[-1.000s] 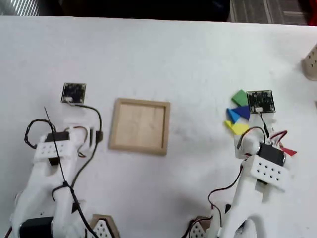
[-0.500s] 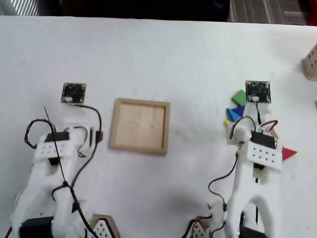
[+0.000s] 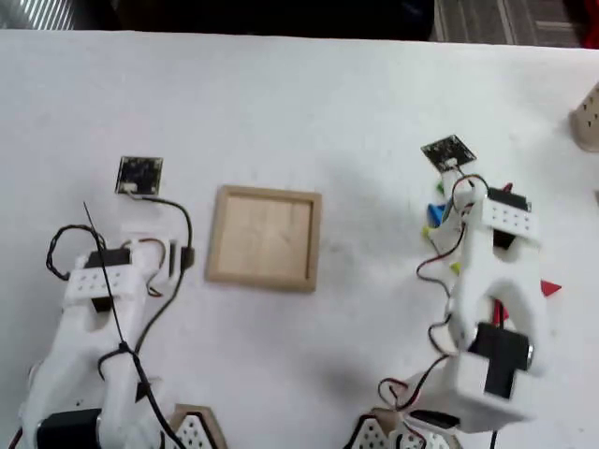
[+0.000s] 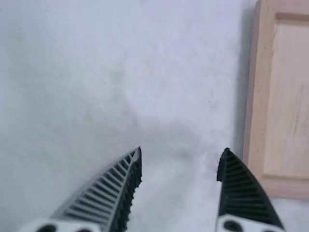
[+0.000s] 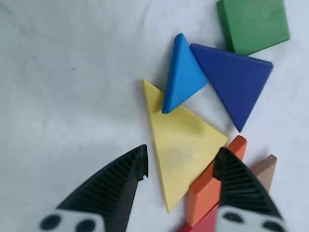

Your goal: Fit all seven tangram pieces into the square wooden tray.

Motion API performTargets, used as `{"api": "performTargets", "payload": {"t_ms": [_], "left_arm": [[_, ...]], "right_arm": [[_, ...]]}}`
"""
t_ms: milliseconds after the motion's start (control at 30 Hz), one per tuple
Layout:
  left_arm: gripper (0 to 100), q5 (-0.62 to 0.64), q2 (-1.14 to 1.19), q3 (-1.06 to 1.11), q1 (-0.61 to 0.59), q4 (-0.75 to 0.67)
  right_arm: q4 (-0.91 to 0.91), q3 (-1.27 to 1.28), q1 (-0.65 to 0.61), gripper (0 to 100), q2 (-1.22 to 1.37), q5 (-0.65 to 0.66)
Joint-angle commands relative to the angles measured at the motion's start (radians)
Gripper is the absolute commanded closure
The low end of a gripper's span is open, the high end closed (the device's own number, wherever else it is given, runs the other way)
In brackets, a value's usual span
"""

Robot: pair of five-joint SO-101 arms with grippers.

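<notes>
Right pincer [image 5: 182, 153]: open and gripping nothing, its jaws spread low over the heap of tangram pieces.
Yellow triangle [image 5: 186, 137]: flat on the desk [image 3: 328, 112], directly between the jaws; this looks like the piece to lift.
Orange piece [image 5: 205, 191]: pressed against the yellow triangle's edge, right at one jaw tip.
Brown piece [image 5: 265, 169]: just outside that same jaw, beside the orange piece.
Light blue triangle [image 5: 181, 75]: just ahead of the jaws, one corner resting on the yellow triangle's far corner.
Dark blue triangle [image 5: 234, 79]: further ahead, touching the light blue triangle.
Green square [image 5: 252, 23]: farthest ahead, near the dark blue triangle.
Doing the step well: the jaws should close on the yellow triangle's two free edges, away from the orange piece, or that piece may come along. Drawing the triangle back out from under the light blue corner before lifting would likely stop it tipping.
Left pincer [image 4: 181, 152]: open and empty over bare desk.
Square wooden tray [image 4: 251, 96]: its rim lies just beside one jaw of the left pincer, well apart from the right pincer; no piece sits in it yet.
</notes>
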Motion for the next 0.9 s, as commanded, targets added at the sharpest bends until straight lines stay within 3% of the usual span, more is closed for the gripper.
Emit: {"api": "performTargets", "payload": {"t_ms": [0,167,400,467,600,867], "left_arm": [[74,-0.009,0.002,-0.011,-0.004,-0.023],[74,-0.009,0.002,-0.011,-0.004,-0.023],[74,-0.009,0.002,-0.011,-0.004,-0.023],[74,-0.009,0.002,-0.011,-0.004,-0.023],[74,-0.005,0.002,-0.011,-0.004,-0.023],[74,-0.006,0.002,-0.011,0.019,-0.023]], "right_arm": [[0.045,-0.158,0.03,70.9,0.073,0.048],[0.133,-0.226,0.068,74.5,0.088,0.018],[0.22,-0.226,0.079,86.4,0.027,-0.259],[0.199,-0.229,0.071,87.3,0.005,-0.284],[0.108,-0.229,0.085,87.2,-0.001,-0.272],[-0.035,-0.232,0.088,85.1,0.105,0.011]]}}
